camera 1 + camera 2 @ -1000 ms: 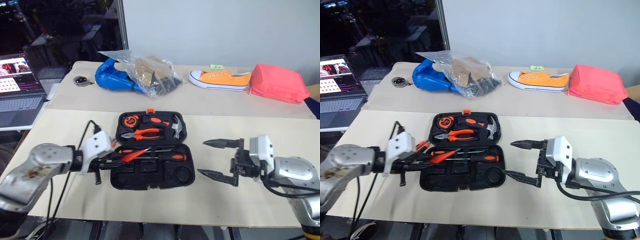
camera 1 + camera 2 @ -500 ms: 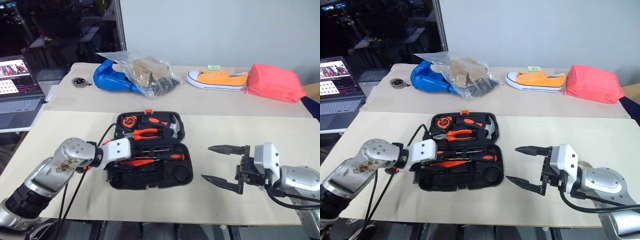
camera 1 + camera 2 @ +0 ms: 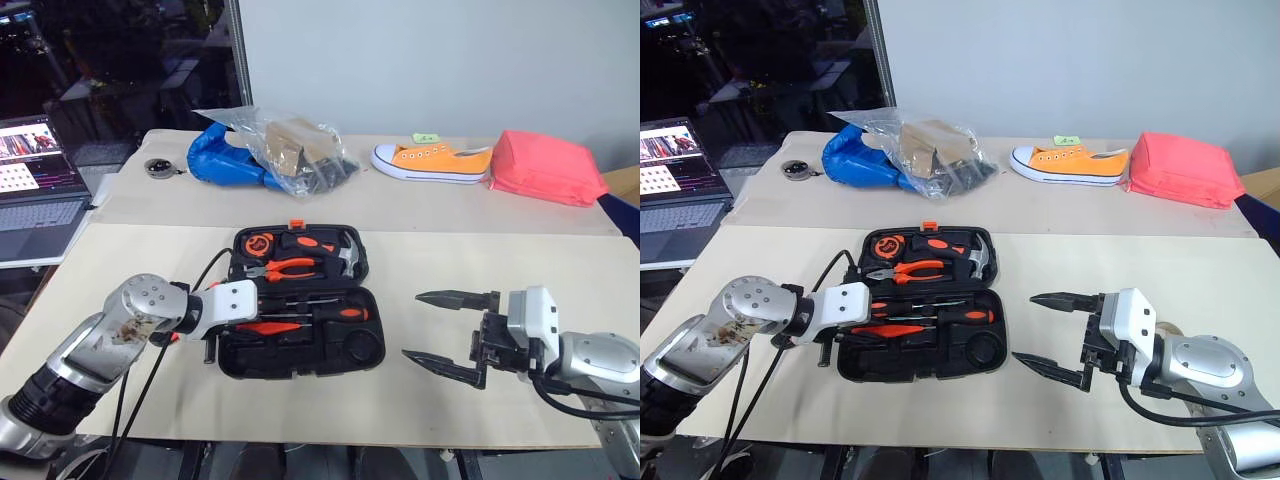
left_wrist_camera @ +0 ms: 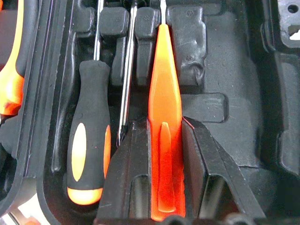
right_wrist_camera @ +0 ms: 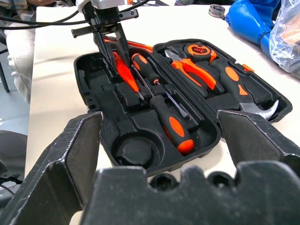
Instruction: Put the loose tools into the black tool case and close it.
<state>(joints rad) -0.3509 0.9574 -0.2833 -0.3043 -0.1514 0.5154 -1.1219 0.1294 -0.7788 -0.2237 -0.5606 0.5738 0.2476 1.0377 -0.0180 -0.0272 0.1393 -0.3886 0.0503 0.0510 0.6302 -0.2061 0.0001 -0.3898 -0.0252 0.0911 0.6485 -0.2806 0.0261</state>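
In the open black tool case, the left gripper straddles the small all-orange screwdriver, fingers loosening; next, withdraw. The right gripper gapes empty.

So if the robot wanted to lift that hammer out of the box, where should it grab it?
Probably by the handle, coming straight down from above. The hammer lies flat in the far half of the black case, its long black-and-orange handle facing up. The metal head sits near the case's right wall, and the pliers lie close beside the handle, so a sideways approach looks blocked.
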